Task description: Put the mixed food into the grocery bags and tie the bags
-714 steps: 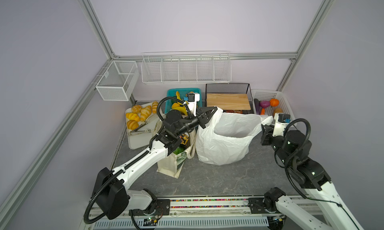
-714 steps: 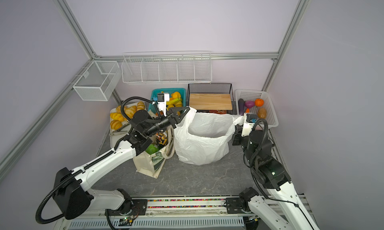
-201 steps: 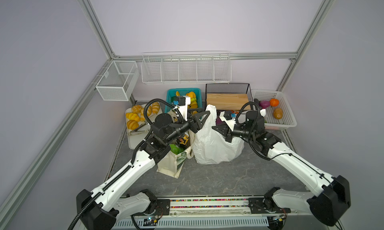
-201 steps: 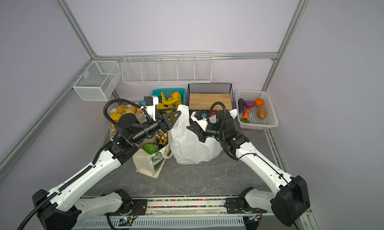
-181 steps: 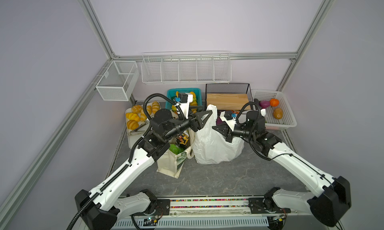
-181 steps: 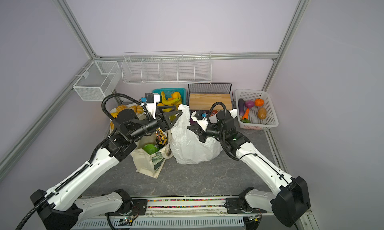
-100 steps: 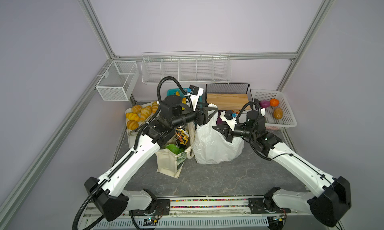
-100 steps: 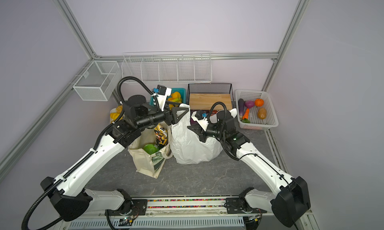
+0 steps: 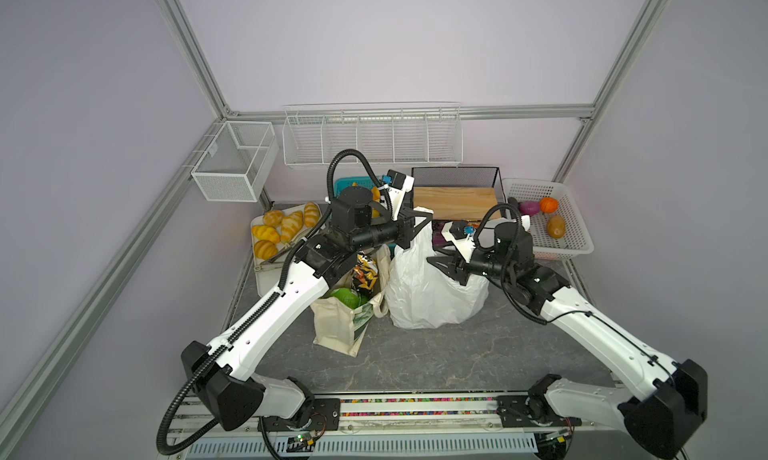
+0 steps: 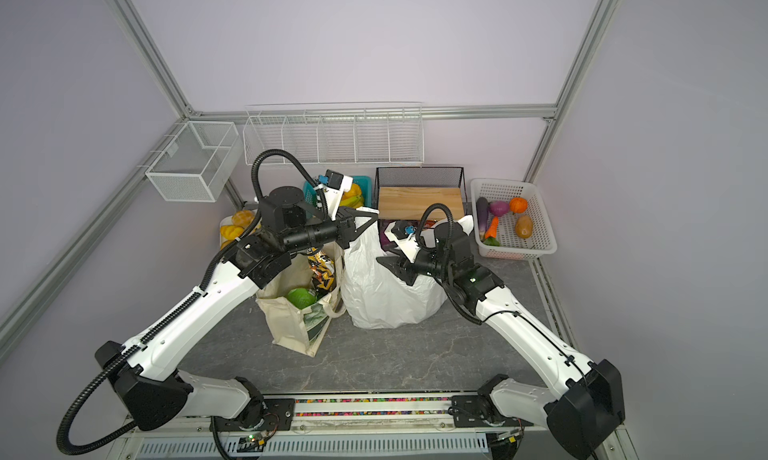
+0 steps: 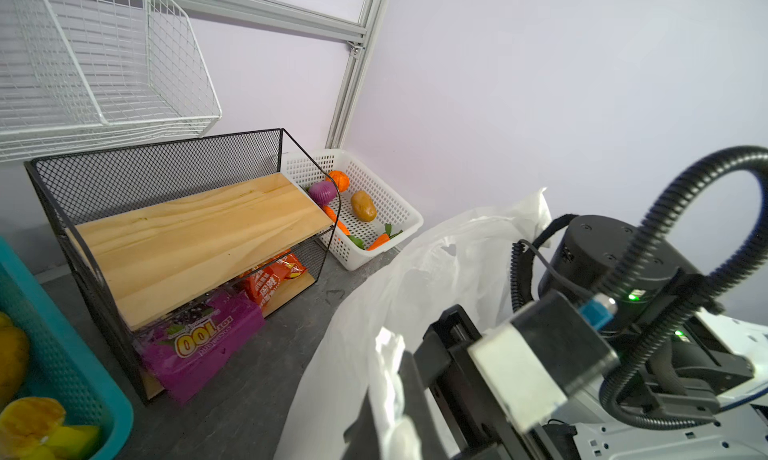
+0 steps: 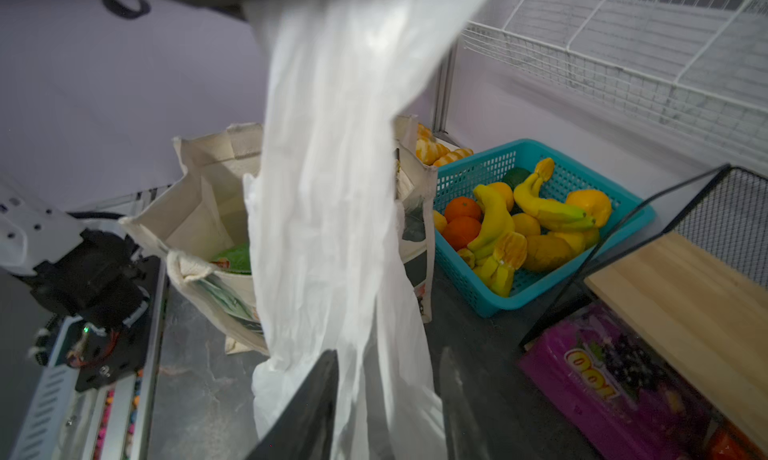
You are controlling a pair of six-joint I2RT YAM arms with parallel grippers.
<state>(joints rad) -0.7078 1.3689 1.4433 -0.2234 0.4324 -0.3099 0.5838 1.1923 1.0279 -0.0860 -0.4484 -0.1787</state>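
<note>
Left gripper (image 9: 420, 225): pressed together on a handle of the white plastic bag (image 9: 428, 296), centre of frame, drawn upward.
Right gripper (image 9: 435, 261): spread, right of the bag's neck, pinching nothing.
Canvas tote (image 9: 334, 327): just left of the plastic bag; zigzag snack bag (image 9: 363, 271) and green snack bag (image 9: 347, 298) inside.
Step, as judged: tying the handles.
Advice: keep raised handle taut; close low on the second handle; cross over without dragging the bag.

The plastic carrier bag (image 9: 432, 287) is translucent white. The canvas tote (image 9: 332, 329) is cream with a green print on one side. Inside it show a black-and-yellow zigzag snack bag (image 9: 365, 271) and a bright green snack bag (image 9: 345, 298). The desk (image 9: 436, 354) is grey with pale marble veins, and one basket (image 12: 465, 179) is teal.
</note>
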